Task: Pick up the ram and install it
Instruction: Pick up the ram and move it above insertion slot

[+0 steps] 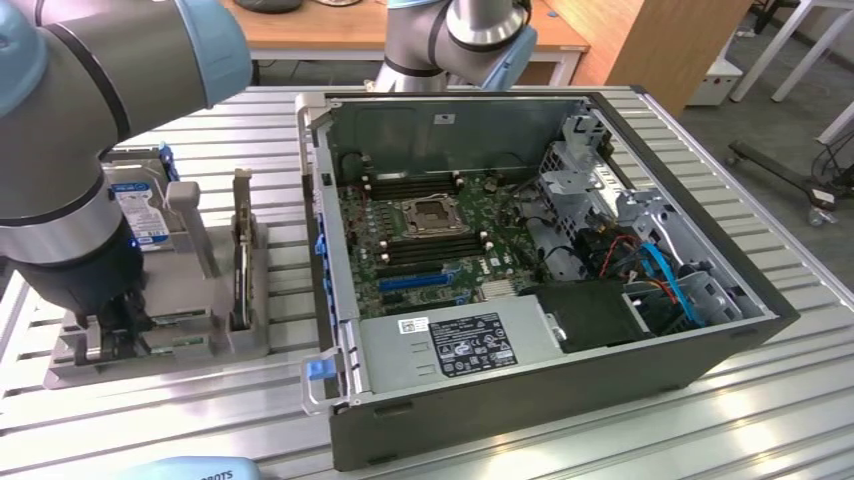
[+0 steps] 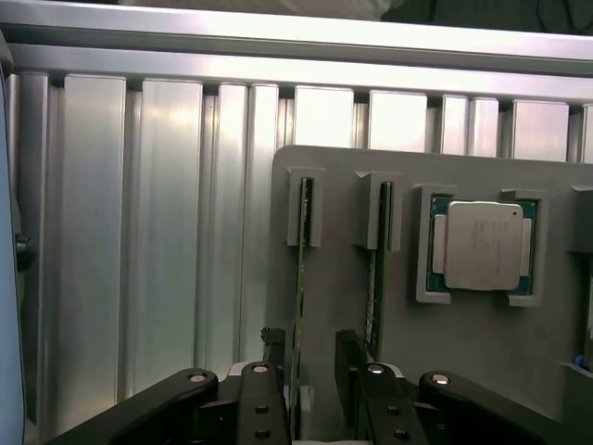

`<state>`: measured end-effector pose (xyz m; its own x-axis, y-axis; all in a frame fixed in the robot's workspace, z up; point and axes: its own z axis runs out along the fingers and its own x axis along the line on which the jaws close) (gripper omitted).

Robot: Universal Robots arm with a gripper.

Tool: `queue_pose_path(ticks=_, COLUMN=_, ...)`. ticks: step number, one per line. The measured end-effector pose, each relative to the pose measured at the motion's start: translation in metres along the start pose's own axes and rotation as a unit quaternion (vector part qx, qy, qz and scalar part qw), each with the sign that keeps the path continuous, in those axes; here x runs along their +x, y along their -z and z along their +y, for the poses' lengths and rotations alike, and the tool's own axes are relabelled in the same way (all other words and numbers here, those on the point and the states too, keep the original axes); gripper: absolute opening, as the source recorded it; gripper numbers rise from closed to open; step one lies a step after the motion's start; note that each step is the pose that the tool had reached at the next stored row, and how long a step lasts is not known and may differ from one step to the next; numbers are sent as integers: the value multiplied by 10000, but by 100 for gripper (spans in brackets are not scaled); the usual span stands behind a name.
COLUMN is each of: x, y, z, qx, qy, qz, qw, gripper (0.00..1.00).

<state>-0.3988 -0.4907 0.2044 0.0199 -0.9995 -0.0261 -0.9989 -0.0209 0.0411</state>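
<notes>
The table (image 1: 747,400) is a surface of ribbed aluminium slats, bright with reflected light. Behind it stands a wooden desk (image 1: 334,35), with an upright wooden panel (image 1: 654,45) beside it. At the exterior view's right the floor (image 1: 761,115) is dark grey and carries white furniture legs (image 1: 774,50) and a black wheeled base (image 1: 781,170).

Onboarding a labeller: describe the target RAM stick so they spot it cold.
On the exterior view's left of the open PC case sits a grey tray. Two thin green boards stand edge-on in its slots; the ram is the one between the open jaws, farther from the square silver processor.
</notes>
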Motion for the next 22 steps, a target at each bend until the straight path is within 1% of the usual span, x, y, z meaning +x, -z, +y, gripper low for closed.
queue_pose_path(ticks=6, x=2, y=-51, z=-2, qx=-1, qy=0, qz=1, qw=10000, gripper=35)
queue_pose_path(ticks=11, x=2, y=-56, z=-8, qx=1, qy=0, qz=-1, qw=10000, gripper=35)
queue_pose_path(ticks=18, x=5, y=-51, z=-93, qx=-15, qy=0, qz=0, qw=10000, gripper=35)
queue_pose_path(ticks=22, x=6, y=-49, z=-131, qx=-19, qy=0, qz=0, qw=10000, gripper=35)
